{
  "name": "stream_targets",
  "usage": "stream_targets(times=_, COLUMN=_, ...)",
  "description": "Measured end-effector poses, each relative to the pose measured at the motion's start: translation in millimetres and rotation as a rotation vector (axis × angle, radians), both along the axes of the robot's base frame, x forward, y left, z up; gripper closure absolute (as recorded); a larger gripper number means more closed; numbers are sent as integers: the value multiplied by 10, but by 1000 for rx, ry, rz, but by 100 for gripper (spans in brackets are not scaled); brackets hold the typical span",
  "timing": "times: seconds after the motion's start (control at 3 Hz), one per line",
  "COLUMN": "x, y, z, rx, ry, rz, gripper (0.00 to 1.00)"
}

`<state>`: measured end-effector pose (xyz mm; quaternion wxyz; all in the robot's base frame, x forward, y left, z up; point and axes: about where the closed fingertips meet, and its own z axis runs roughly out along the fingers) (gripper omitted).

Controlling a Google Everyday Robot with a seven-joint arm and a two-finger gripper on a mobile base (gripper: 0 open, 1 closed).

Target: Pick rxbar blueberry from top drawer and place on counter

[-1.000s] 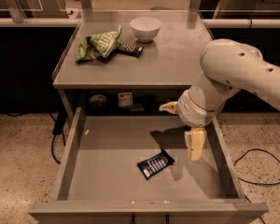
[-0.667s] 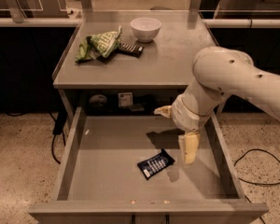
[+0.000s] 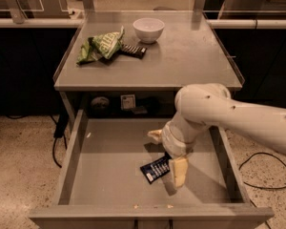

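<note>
The rxbar blueberry (image 3: 154, 169), a dark navy wrapper with white lettering, lies flat on the floor of the open top drawer (image 3: 109, 175), right of the middle and near the front. My gripper (image 3: 165, 158) is down inside the drawer, just over the bar's right end. Its pale fingers are spread apart, one finger (image 3: 178, 171) at the bar's right edge and the other behind the bar. The bar rests on the drawer floor. The grey counter (image 3: 190, 61) is above and behind the drawer.
On the counter's back left lie a green-and-white chip bag (image 3: 102, 46), a dark bar with pale stripes (image 3: 134, 50) and a white bowl (image 3: 148, 29). The drawer's side walls (image 3: 71, 159) flank the gripper. A black cable (image 3: 267, 173) lies on the floor at the right.
The arm has swung left and lower into the drawer, bringing the gripper from beside the bar to over its right end. The bar has not moved.
</note>
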<state>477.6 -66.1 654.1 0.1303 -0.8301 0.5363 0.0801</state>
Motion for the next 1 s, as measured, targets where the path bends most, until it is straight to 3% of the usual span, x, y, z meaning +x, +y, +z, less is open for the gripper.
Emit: stream_targets(times=1.0, x=-230, y=189, z=-823, rx=-21, ry=96, rz=1, gripper=0)
